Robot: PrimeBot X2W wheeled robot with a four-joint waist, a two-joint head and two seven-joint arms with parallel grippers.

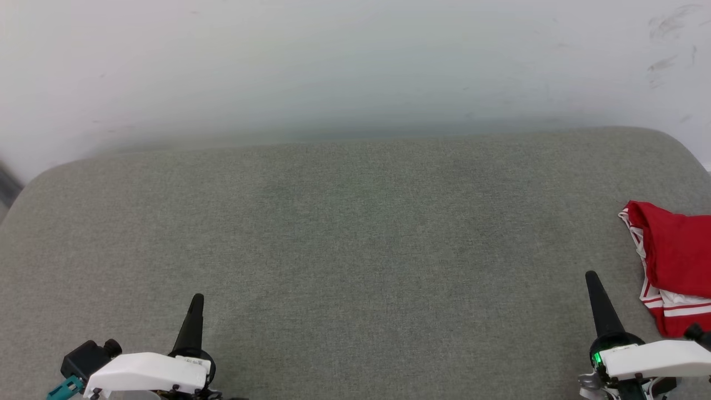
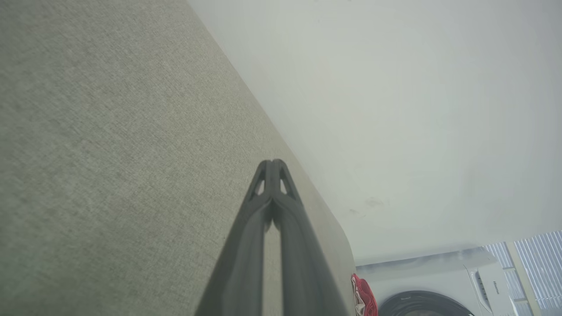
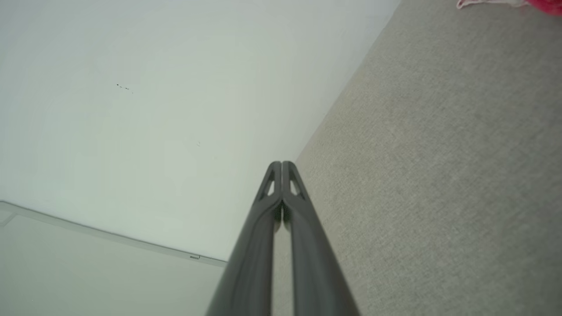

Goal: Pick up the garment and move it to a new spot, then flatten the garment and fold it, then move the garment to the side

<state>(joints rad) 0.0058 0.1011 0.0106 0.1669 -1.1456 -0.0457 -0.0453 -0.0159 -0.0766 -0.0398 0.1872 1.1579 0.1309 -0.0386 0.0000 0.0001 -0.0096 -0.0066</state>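
The garment (image 1: 675, 261), red with white and red-striped trim, lies folded in layers at the right edge of the grey padded surface (image 1: 355, 239), partly cut off by the head view's border. A red sliver of the garment (image 2: 363, 297) shows at the bottom of the left wrist view, and a corner of the garment (image 3: 505, 3) shows at the top right of the right wrist view. My right gripper (image 1: 592, 276) is shut and empty, just left of the garment and apart from it. My left gripper (image 1: 196, 300) is shut and empty at the lower left, far from the garment. In the wrist views, the left gripper (image 2: 272, 163) and the right gripper (image 3: 281, 164) have their fingertips pressed together.
A white wall (image 1: 355, 61) rises right behind the surface's far edge. A white washing machine (image 2: 443, 285) stands beyond the surface's right end in the left wrist view. The surface's corners are rounded.
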